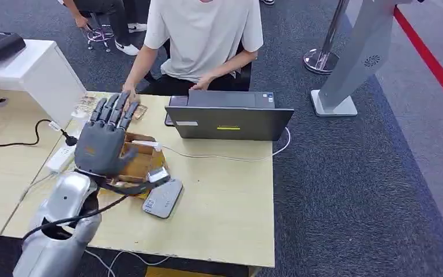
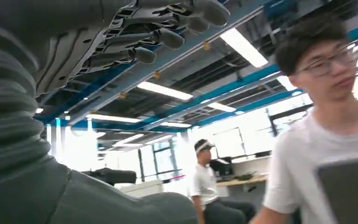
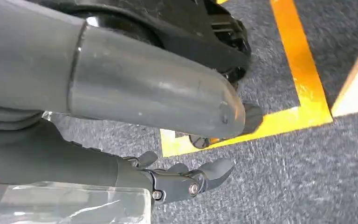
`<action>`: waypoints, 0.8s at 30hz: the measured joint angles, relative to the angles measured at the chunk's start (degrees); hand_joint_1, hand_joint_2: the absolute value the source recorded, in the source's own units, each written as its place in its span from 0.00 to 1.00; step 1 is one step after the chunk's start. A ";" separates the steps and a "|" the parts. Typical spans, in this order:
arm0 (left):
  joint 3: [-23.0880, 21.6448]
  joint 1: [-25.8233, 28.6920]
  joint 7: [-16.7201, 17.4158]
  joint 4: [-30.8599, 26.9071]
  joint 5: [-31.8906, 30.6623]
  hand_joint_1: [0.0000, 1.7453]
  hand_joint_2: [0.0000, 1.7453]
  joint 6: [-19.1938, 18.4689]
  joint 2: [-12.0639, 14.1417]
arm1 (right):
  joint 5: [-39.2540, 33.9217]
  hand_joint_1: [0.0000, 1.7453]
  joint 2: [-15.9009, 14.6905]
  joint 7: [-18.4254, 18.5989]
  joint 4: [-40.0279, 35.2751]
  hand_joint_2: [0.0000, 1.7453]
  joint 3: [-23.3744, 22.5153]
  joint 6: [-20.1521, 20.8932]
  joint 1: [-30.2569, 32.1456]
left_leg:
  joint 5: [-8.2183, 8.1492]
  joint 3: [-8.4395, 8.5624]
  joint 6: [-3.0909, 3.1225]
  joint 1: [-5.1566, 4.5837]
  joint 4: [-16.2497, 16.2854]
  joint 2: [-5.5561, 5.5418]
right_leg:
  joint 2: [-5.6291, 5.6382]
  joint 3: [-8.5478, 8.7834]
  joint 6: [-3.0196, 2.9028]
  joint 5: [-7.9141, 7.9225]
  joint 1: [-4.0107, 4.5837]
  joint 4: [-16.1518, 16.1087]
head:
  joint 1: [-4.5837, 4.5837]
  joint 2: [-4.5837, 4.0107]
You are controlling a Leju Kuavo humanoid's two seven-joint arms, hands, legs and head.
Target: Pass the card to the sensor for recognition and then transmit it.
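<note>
Your left hand (image 1: 105, 141) hovers with fingers spread over the wooden box (image 1: 140, 161) beside the grey sensor (image 1: 162, 198); the card is hidden from you, probably thin, stiff and slippery, so pinch its edges.

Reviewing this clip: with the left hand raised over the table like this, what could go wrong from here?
1. The left hand is spread above the brown box, holding nothing that I can see; lowering blind may knock the box.
2. The grey sensor lies beside the box; a nudge might shift it.
3. A person's hand rests close to the fingertips; contact is possible.
</note>
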 joint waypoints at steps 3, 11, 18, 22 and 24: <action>-0.70 3.60 0.15 -3.29 1.18 0.00 1.00 -0.96 0.74 | -0.90 0.00 0.06 -0.81 0.00 0.00 -1.27 -0.28 0.15 | 0.00 0.02 0.00 0.01 -0.03 0.06 | 0.03 0.00 0.00 0.00 0.01 0.01 | -0.02 0.00; -0.57 8.36 2.58 -3.28 4.68 0.00 1.00 -9.78 4.92 | 0.70 0.00 0.15 -0.48 -0.02 0.00 -2.82 -0.46 0.28 | 0.03 0.02 -0.01 0.05 -0.03 0.01 | -0.03 0.02 -0.01 0.00 0.03 0.03 | 0.00 0.00; 2.47 7.76 3.02 2.13 6.69 0.00 1.00 -11.91 6.95 | 2.33 0.00 0.15 0.26 -0.02 0.00 -2.82 -0.39 0.23 | 0.05 0.02 0.01 0.05 -0.03 0.01 | -0.02 0.02 -0.03 0.03 0.03 0.03 | -0.02 0.00; 2.60 7.55 3.02 4.12 6.65 0.00 1.00 -12.48 7.19 | 2.66 0.00 0.15 0.41 0.00 1.00 -2.82 -0.39 0.23 | 0.04 0.01 0.01 0.04 -0.03 0.01 | -0.03 0.01 -0.02 0.03 0.02 0.03 | 0.00 0.00; 2.60 7.41 2.99 4.87 6.47 0.00 1.00 -12.59 7.19 | 2.69 0.00 0.15 0.63 0.00 1.00 -2.82 -0.41 0.23 | 0.04 0.01 0.01 0.04 -0.03 0.01 | -0.03 0.01 -0.02 0.03 0.02 0.02 | -0.02 0.00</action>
